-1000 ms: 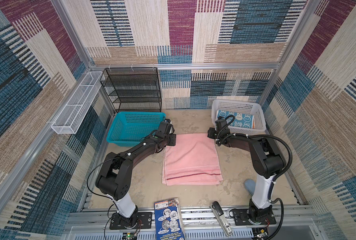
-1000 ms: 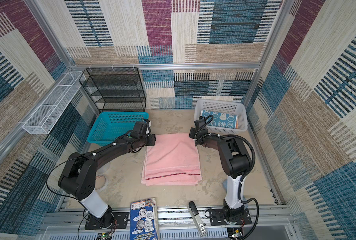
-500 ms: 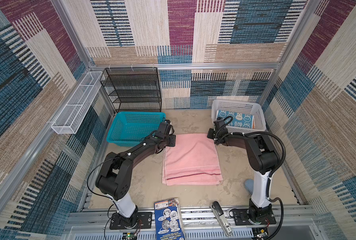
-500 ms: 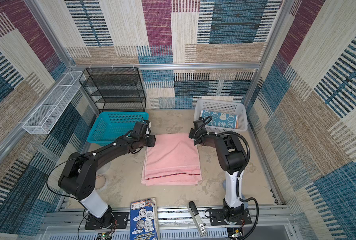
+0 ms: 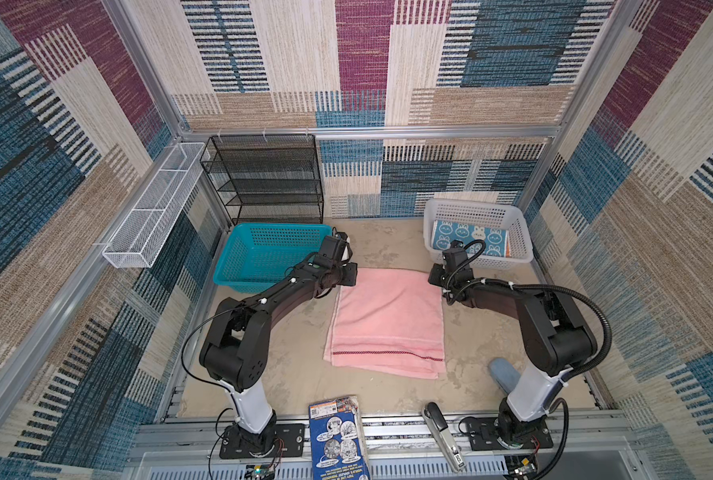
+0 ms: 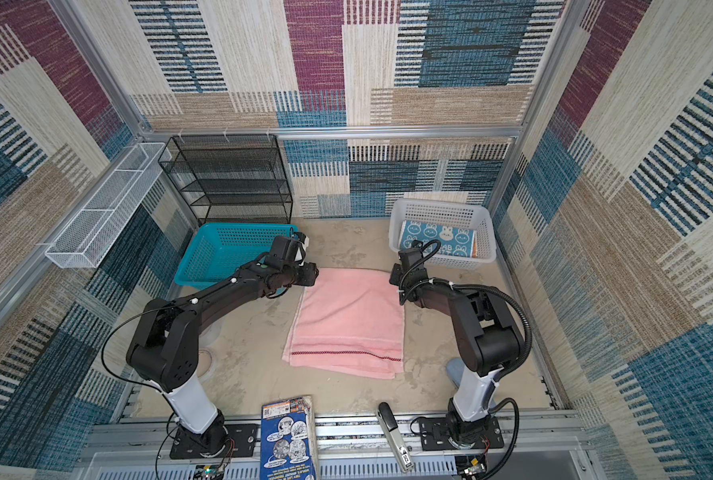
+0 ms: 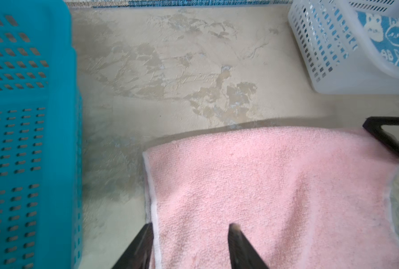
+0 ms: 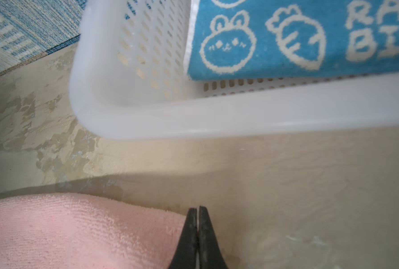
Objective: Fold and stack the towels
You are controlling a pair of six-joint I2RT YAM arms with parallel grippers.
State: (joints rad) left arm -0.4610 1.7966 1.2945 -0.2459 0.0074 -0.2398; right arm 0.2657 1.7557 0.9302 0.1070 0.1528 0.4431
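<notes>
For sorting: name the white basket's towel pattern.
Blue towel, white rabbit-and-carrot print; right wrist view shows it best.

blue towel, partial letters "RA" over "BI"

We find the flat towel mid-table, the left basket and right basket behind its 2 far corners, the other towel inside the right basket, and a rack behind the left basket.

Your pink terry towel looks soft and matt; the tabletop rough, mottled; teal basket and white basket smooth plastic.
</notes>
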